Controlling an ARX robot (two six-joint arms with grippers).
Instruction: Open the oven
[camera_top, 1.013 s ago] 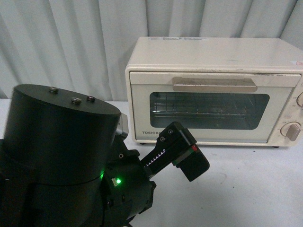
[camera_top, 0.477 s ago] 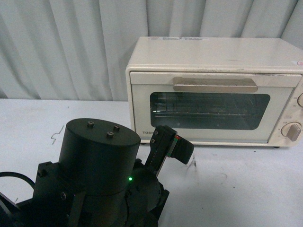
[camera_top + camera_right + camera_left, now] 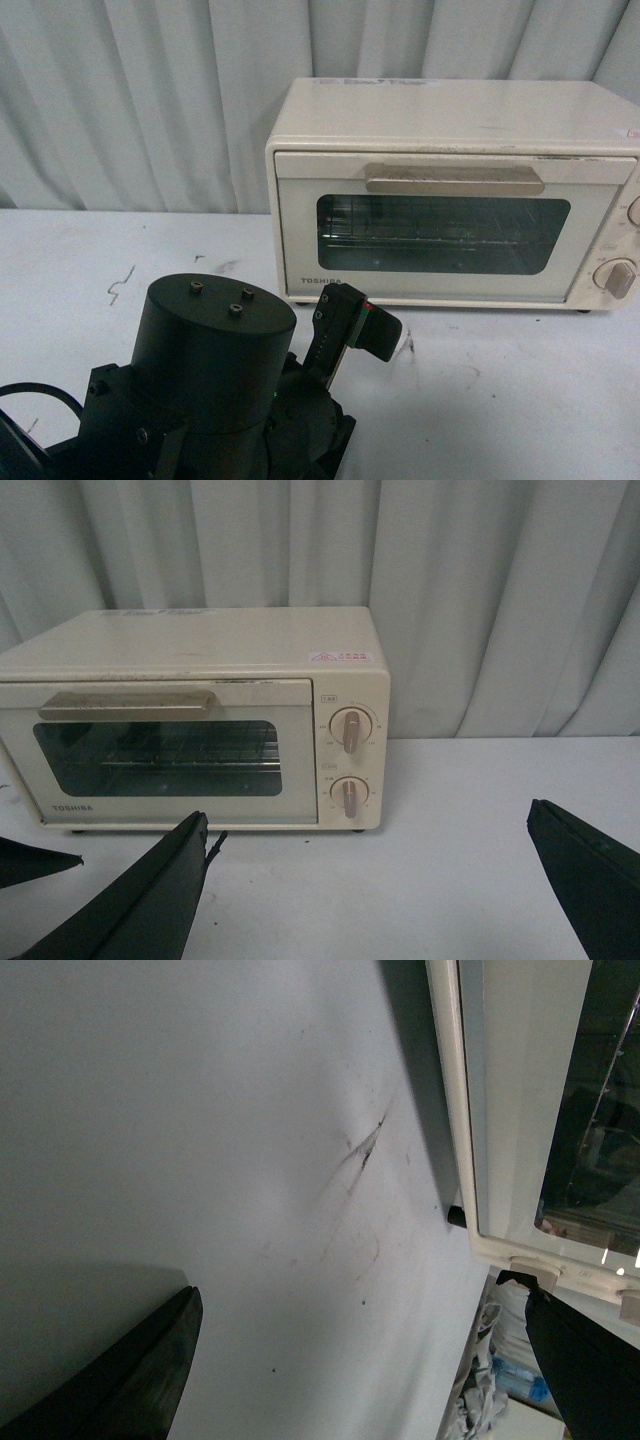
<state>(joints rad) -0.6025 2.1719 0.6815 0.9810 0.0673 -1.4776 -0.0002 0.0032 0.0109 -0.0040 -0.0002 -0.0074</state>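
The cream-white Toshiba oven (image 3: 450,200) stands on the white table (image 3: 520,400) with its glass door shut. Its flat bar handle (image 3: 455,179) runs across the door's top, and the wire rack shows behind the glass. My left gripper (image 3: 362,328) is open and empty, low in front of the oven's lower left corner, short of the door. In the left wrist view my left gripper (image 3: 360,1360) hangs over bare table beside the door's corner (image 3: 520,1160). My right gripper (image 3: 365,880) is open and empty, well back from the oven (image 3: 200,720), facing its two knobs (image 3: 350,730).
A pale curtain (image 3: 150,100) hangs behind the oven. The table carries dark scuff marks (image 3: 118,285). Clutter (image 3: 500,1360) shows past the table's edge in the left wrist view. My left arm's black housing (image 3: 215,370) fills the lower left of the front view.
My left arm has dropped lower and drawn back in the front view, and its gripper has shifted left toward the oven's lower left corner. The oven door has stayed shut.
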